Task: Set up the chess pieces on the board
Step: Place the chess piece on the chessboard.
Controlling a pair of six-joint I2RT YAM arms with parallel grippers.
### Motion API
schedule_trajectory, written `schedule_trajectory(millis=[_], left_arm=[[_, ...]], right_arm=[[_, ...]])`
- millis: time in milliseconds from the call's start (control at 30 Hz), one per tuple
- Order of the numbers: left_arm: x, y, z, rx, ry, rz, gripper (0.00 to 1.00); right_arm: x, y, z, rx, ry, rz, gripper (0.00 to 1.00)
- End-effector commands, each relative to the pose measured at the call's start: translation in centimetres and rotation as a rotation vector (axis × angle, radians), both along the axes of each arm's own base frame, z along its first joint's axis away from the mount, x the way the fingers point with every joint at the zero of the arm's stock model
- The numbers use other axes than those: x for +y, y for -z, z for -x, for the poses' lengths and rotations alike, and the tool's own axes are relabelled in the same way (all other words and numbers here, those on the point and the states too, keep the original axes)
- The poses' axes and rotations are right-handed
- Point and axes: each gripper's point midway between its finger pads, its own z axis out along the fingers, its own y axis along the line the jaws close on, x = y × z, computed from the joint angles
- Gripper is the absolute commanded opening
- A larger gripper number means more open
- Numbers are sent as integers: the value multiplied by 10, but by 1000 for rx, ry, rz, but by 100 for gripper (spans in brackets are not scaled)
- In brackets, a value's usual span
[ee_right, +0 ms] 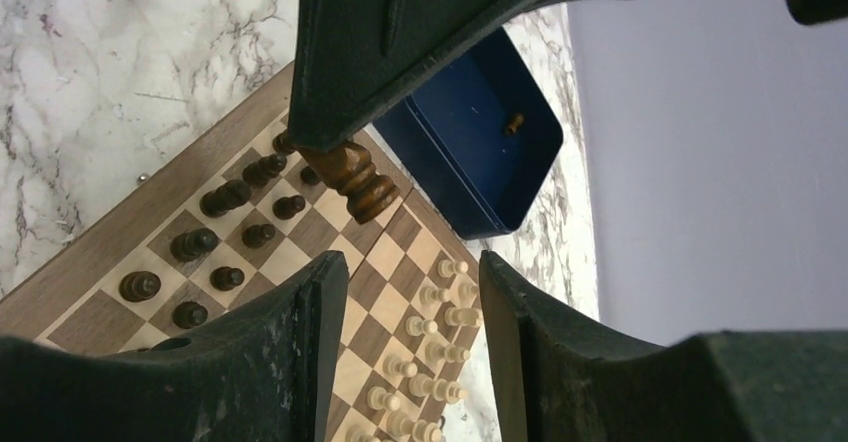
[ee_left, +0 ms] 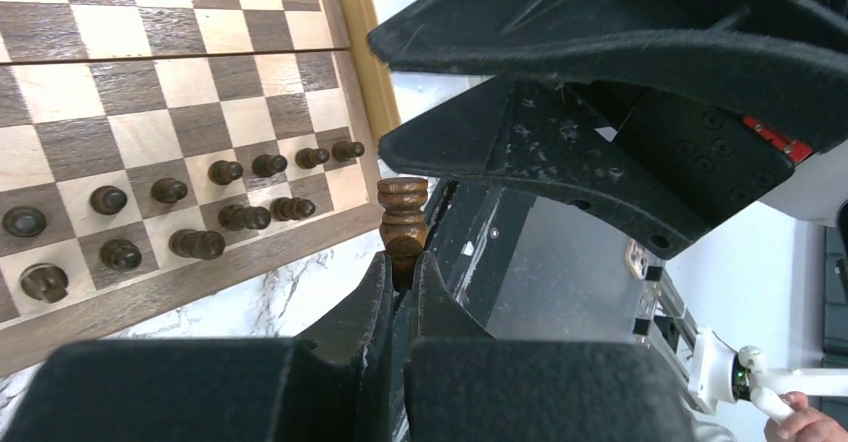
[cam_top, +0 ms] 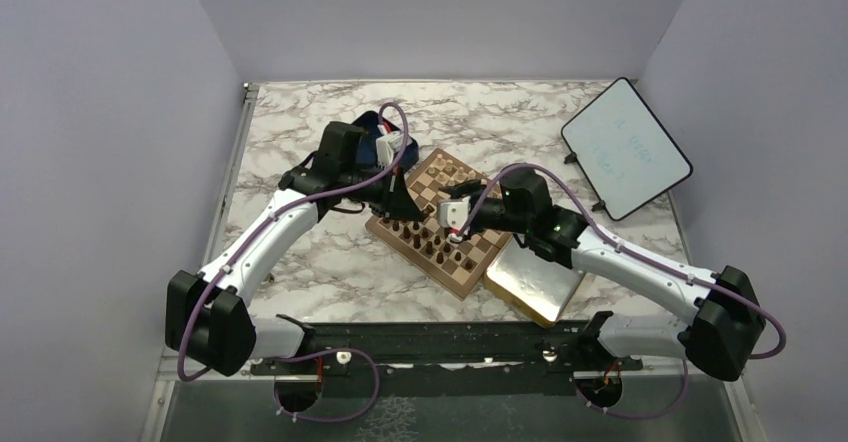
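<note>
- Firmly pinched by its base in the left gripper [ee_left: 403, 267], a dark chessman [ee_left: 403, 217] juts out along the fingers, near the board [ee_left: 200, 92] corner.
- Right gripper [ee_right: 412, 267], jaws parted and empty, faces it; the piece's head angles toward the gap, just ahead.

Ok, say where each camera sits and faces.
Top external: above and behind the bases, looking down on the checked wooden chessboard; left arm and right arm show.
Left wrist: behind the left gripper, shut on a dark brown wooden chess piece, facing the board's edge.
Right wrist: behind the open right gripper, facing across the board toward a dark blue square box.
Both wrist views share that held piece.
</note>
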Motion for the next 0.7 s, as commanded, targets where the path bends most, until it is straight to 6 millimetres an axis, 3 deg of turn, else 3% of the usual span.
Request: schedule_trajectory(millis=[0, 300, 533, 667], left_arm=[[-9, -14, 4, 1, 46, 51, 0], [-12, -16, 4, 18, 61, 62, 0], [-14, -20, 4, 11, 65, 76, 0], [-15, -25, 1, -4, 48, 82, 0]], right_arm=[[12, -3, 13, -28, -112, 39, 55], [19, -8, 24, -56, -157, 66, 49], [23, 7, 33, -22, -187, 95, 45], [21, 10, 30, -19, -158, 103, 32]])
